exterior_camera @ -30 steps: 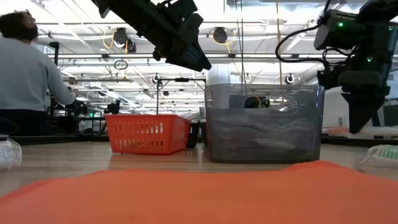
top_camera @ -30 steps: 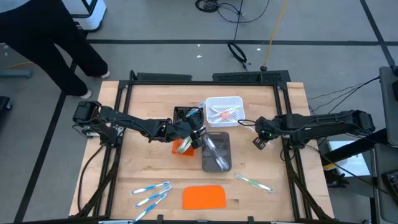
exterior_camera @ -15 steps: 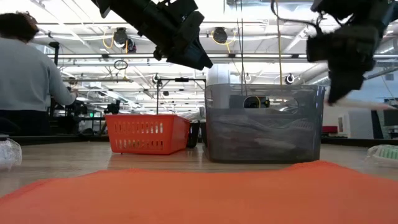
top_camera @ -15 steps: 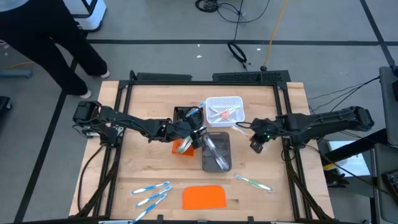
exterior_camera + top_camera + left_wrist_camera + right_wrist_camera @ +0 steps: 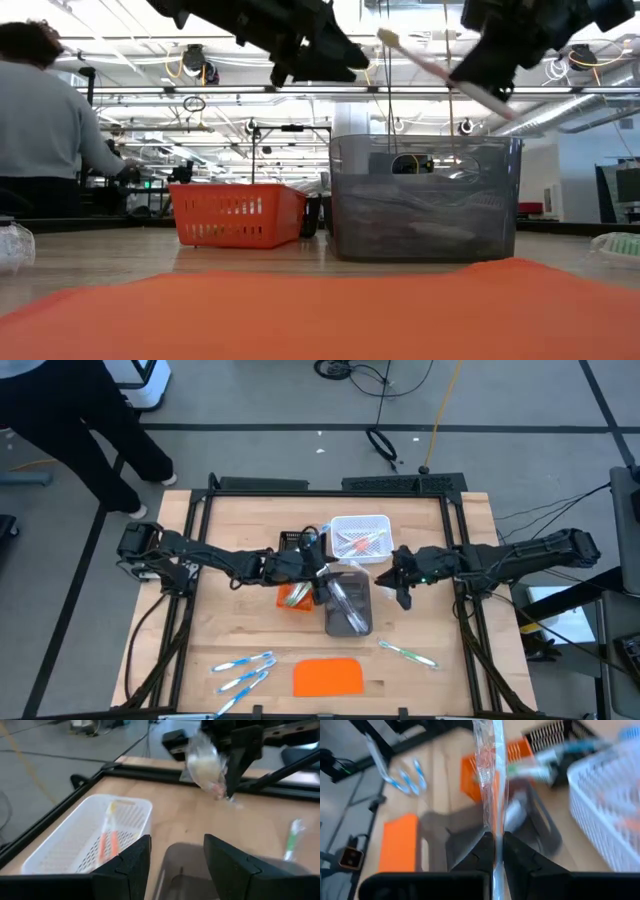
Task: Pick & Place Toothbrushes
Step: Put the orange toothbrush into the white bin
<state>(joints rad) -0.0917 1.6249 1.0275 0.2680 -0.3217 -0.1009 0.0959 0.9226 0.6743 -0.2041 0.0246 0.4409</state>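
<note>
The right gripper (image 5: 494, 851), jaws pinching a wrapped toothbrush (image 5: 492, 780), carried it toward the left gripper, presumably to hand it over. The left gripper (image 5: 175, 865) hovered nearby with jaws spread. Other toothbrushes (image 5: 243, 670) lay on the desk (image 5: 240, 625).

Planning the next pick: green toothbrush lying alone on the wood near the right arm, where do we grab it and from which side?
Grip the thin green plastic toothbrush mid-handle, coming straight down from above with the fingers across its width. It lies flat and slanted on the wooden table, clear of the grey bin and flat orange slab, so both long sides look free.
</note>
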